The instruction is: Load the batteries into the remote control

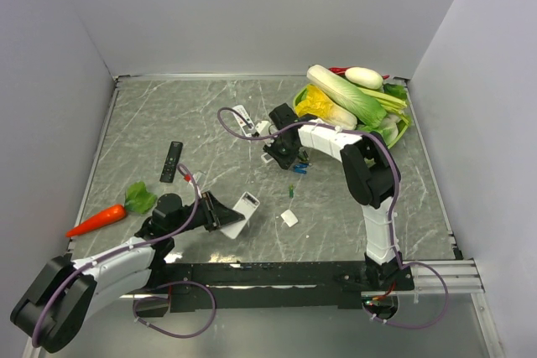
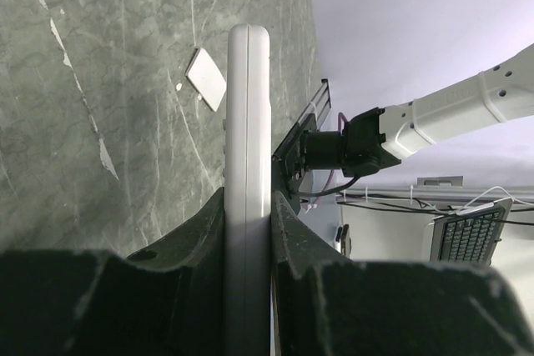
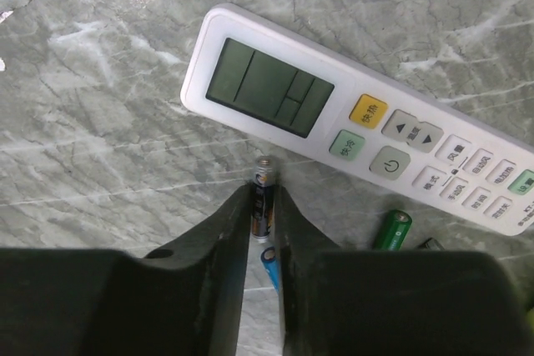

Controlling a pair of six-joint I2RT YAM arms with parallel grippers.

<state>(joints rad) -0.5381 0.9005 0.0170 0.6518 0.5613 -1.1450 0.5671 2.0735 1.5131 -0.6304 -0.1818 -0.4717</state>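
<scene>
The right gripper (image 3: pixel 264 196) has both black fingers pressed on a dark cylindrical battery (image 3: pixel 264 213). The battery's long axis runs along the fingers, with its metal cap pointing away from the wrist, low over the grey marble table (image 3: pixel 100 122). The left gripper (image 2: pixel 249 206) is clamped on a slim white plastic remote control (image 2: pixel 249 97), which shows edge-on between its jaws. From the battery, that remote lies toward the robot's left and nearer the arm bases, so the right arm will probably have to carry the battery there.
</scene>
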